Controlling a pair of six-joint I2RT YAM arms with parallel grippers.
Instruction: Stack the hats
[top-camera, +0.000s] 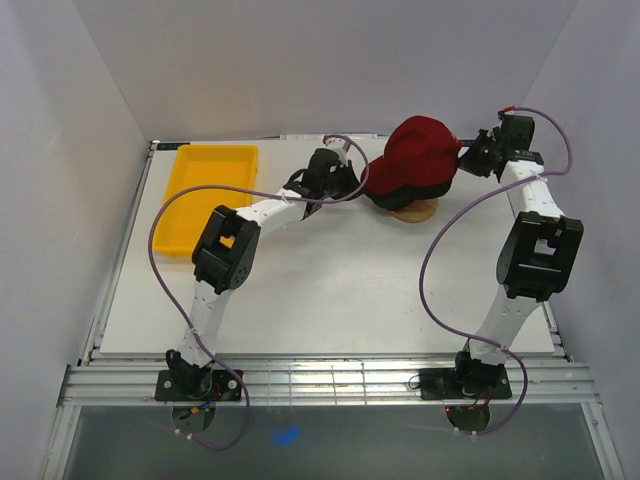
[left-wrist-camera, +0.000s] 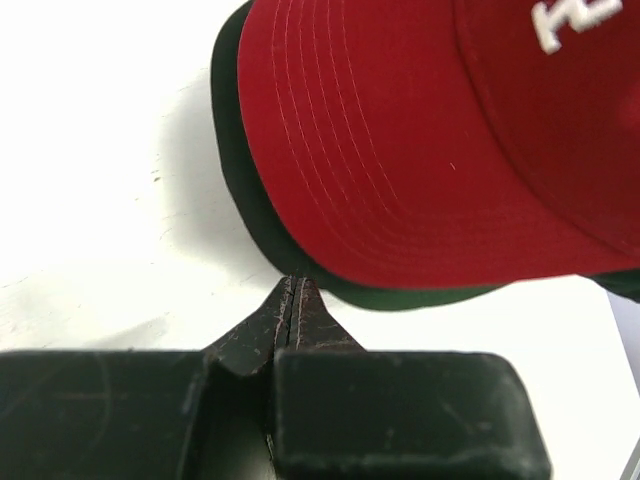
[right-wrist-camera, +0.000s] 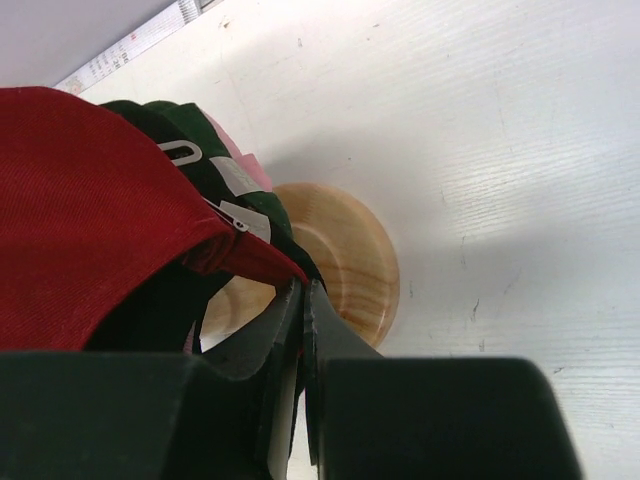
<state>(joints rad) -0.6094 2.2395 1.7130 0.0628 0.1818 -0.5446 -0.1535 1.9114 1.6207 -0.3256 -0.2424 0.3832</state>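
Note:
The dark red hat (top-camera: 420, 150) lies on top of the black/dark green hat (top-camera: 432, 188) on the wooden stand (top-camera: 415, 212). In the left wrist view the red brim (left-wrist-camera: 420, 150) overlaps the dark brim (left-wrist-camera: 240, 190). My left gripper (top-camera: 350, 190) (left-wrist-camera: 295, 285) is shut, with its tips touching the dark brim's edge and nothing visible between them. My right gripper (top-camera: 465, 155) (right-wrist-camera: 303, 288) is shut on the rear edge of the red hat (right-wrist-camera: 90, 200). Under it the dark hat (right-wrist-camera: 170, 125) and a sliver of the pale pink hat (right-wrist-camera: 250, 165) show over the stand (right-wrist-camera: 340, 250).
A yellow tray (top-camera: 215, 150) sits at the back left of the white table. Grey walls close in the left, back and right sides. The table's far edge with a ruler strip (right-wrist-camera: 130, 40) runs just behind the hats.

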